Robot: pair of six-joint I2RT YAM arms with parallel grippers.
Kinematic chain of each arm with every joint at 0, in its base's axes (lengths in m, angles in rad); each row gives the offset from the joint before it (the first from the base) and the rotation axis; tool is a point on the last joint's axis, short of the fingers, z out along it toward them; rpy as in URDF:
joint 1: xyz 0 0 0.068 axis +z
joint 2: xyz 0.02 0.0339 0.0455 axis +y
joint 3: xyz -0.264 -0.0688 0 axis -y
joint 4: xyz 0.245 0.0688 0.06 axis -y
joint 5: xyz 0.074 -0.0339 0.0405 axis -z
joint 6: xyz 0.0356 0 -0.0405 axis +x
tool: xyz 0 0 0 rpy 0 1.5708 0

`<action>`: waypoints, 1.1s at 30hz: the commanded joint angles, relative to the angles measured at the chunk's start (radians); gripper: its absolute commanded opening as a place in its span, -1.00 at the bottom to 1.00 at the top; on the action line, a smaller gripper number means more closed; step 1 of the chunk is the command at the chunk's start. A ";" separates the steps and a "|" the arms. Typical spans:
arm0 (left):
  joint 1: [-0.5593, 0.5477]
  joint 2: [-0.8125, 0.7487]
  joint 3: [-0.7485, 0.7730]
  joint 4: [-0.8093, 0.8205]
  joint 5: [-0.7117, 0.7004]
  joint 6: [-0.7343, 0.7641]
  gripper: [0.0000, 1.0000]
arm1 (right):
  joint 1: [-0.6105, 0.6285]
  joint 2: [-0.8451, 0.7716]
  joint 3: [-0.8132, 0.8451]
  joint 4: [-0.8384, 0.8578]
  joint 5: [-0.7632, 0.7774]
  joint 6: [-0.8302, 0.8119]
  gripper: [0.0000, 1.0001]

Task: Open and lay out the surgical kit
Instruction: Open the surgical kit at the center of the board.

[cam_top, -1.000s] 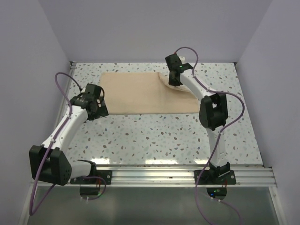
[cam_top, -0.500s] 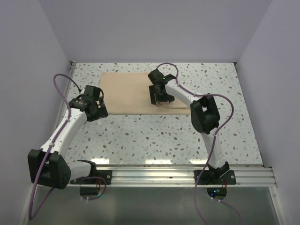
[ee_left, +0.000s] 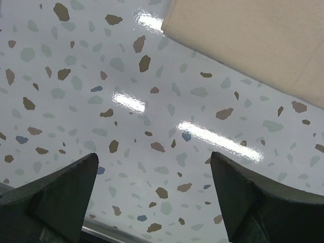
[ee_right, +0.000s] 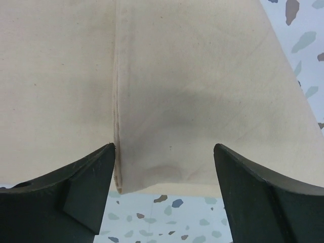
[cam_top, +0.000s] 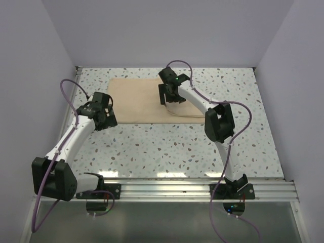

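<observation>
The surgical kit shows as a tan cloth wrap (cam_top: 136, 98) lying flat at the back of the table. Its right part is folded over leftwards into a flap (cam_top: 186, 109). My right gripper (cam_top: 169, 97) hovers over that flap, open and holding nothing. In the right wrist view the flap's doubled edge (ee_right: 117, 101) runs down just inside the left finger of the right gripper (ee_right: 164, 147), and the cloth (ee_right: 202, 76) fills the gap. My left gripper (cam_top: 106, 120) is open over bare table at the cloth's near left corner (ee_left: 253, 40), with only tabletop between the fingertips (ee_left: 153, 157).
The speckled terrazzo tabletop (cam_top: 167, 147) is walled at the left, back and right. An aluminium rail (cam_top: 177, 187) with both arm bases runs along the near edge. A metal strip (ee_left: 109, 234) shows at the bottom of the left wrist view.
My right gripper carried the cloth's far right corner leftwards over the wrap, then opened and let it go, leaving a folded flap. The left arm has barely moved.
</observation>
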 commanded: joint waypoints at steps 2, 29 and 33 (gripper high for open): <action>0.000 0.028 0.004 0.047 -0.024 0.032 0.93 | 0.001 0.036 0.057 -0.018 -0.039 -0.019 0.56; 0.000 0.054 -0.007 0.044 -0.057 0.029 0.93 | 0.010 0.069 0.229 -0.047 0.135 -0.133 -1.00; 0.000 0.064 0.021 0.019 -0.057 0.027 0.93 | -0.114 0.060 0.309 -0.036 0.281 -0.146 -1.00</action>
